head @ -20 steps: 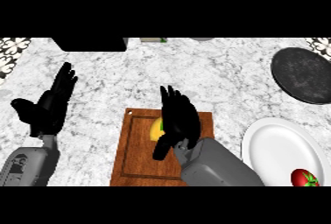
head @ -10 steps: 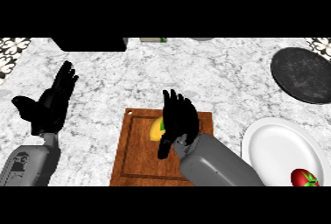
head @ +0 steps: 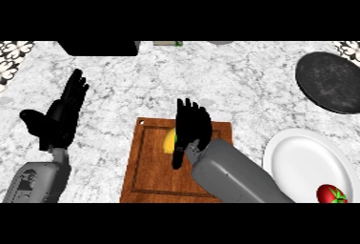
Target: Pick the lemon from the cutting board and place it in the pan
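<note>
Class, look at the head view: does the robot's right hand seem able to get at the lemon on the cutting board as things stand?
Probably yes. The right hand is spread open directly over the lemon on the cutting board, covering most of it, and nothing stands between them.

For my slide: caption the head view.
Right hand over lemon on board; pan far right.
</note>
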You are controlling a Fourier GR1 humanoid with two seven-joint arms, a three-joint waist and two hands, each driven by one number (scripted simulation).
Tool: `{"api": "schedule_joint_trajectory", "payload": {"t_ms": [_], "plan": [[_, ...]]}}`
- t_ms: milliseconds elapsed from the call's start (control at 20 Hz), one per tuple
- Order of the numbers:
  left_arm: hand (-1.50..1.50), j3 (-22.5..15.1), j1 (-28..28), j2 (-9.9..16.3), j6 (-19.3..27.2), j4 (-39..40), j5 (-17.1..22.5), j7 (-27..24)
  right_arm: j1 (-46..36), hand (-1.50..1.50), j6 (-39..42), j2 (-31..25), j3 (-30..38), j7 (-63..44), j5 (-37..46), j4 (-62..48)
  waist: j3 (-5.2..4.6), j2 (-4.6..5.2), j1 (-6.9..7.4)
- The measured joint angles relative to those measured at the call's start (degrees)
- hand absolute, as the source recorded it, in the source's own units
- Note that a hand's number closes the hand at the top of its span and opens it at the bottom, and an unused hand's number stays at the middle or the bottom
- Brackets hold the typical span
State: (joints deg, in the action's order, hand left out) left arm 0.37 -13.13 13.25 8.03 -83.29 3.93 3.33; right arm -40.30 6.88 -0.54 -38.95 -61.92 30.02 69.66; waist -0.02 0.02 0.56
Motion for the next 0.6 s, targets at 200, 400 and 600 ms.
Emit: {"api": "schedule_joint_trajectory", "payload": {"t_ms": [200, 400, 600], "plan": [[0.00, 0.6, 0.3, 0.0, -0.3, -0.1, -0.3, -0.2, 1.1, -1.50, -0.4, 0.0, -1.1, 0.3, -1.0, -1.4, 0.00, -0.01, -0.03], [0.00, 1.5, -0.4, 0.6, -1.6, -0.4, 0.2, 1.0, -0.3, -1.50, -1.6, 0.1, -2.8, 1.0, -3.8, -5.6, 0.01, 0.05, 0.22], [0.00, 1.5, 0.1, 0.0, -1.5, -1.2, -0.5, 1.1, -1.0, 1.50, -2.8, 0.2, -4.5, 3.9, -6.2, -8.4, 0.01, 0.05, 0.23]]}}
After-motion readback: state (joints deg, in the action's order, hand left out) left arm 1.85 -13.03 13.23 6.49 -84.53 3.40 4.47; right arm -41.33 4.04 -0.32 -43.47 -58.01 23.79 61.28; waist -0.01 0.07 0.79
